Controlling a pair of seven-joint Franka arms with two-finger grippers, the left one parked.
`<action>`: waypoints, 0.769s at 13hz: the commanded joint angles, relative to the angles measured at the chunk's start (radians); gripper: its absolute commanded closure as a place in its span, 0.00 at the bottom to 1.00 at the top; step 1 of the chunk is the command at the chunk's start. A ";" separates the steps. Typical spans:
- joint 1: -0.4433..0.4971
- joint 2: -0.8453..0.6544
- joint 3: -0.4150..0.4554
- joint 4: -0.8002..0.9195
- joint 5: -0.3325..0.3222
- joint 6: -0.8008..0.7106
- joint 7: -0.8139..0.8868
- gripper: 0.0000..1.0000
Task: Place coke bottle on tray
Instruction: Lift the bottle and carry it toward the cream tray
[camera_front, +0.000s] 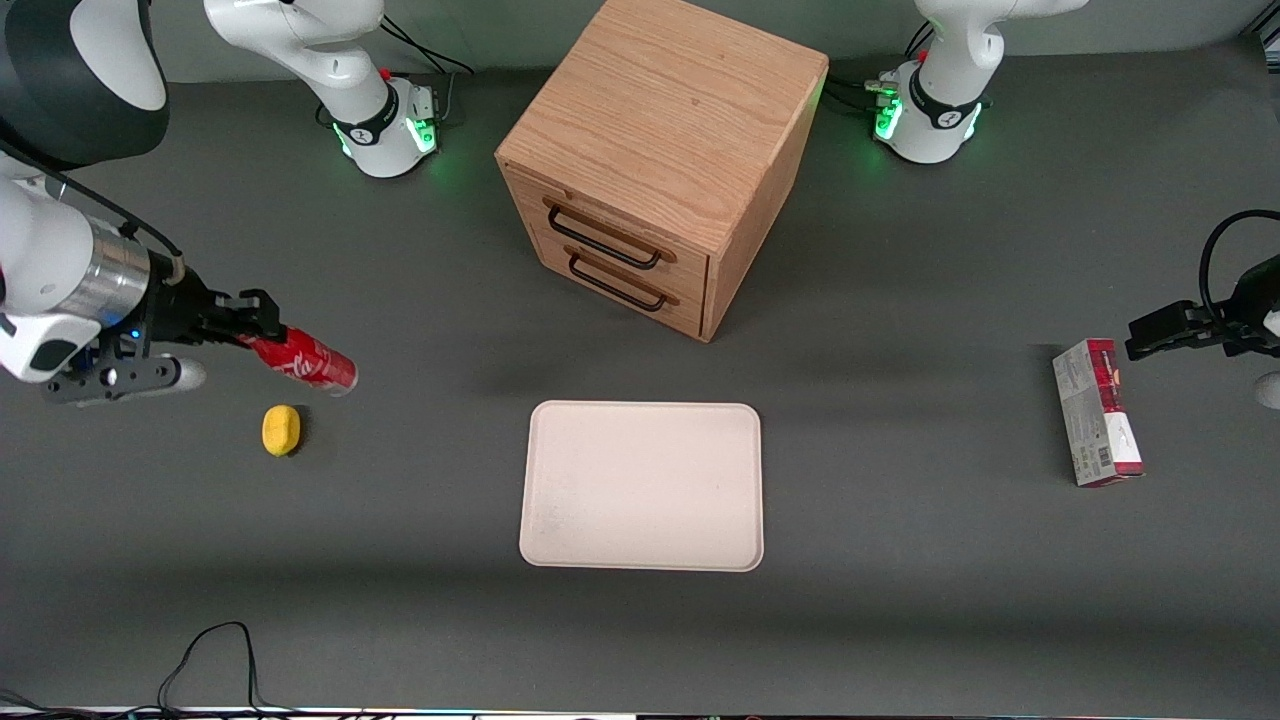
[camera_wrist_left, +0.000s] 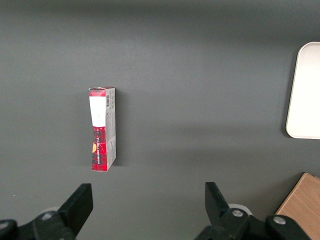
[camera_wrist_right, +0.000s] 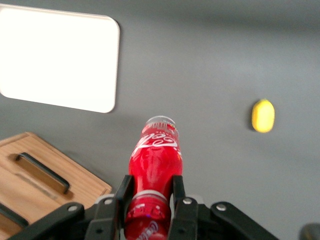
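- It was a robotics lab: arm bases (camera_front: 385, 125) with green status lights were bolted to a grey-matted bench (camera_front: 900, 600).
- Loose cables (camera_front: 210, 660) trailed over the bench edge.

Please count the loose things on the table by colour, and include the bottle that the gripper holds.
Red: 2, the coke bottle held in the gripper and the carton
Yellow: 1, the small yellow object
Cream-white: 1, the tray
Wood: 1, the cabinet
Total: 5
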 joint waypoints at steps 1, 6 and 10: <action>-0.001 0.208 0.107 0.291 0.013 -0.070 0.119 1.00; 0.010 0.400 0.400 0.291 -0.277 0.193 0.227 1.00; 0.044 0.538 0.463 0.285 -0.473 0.359 0.222 1.00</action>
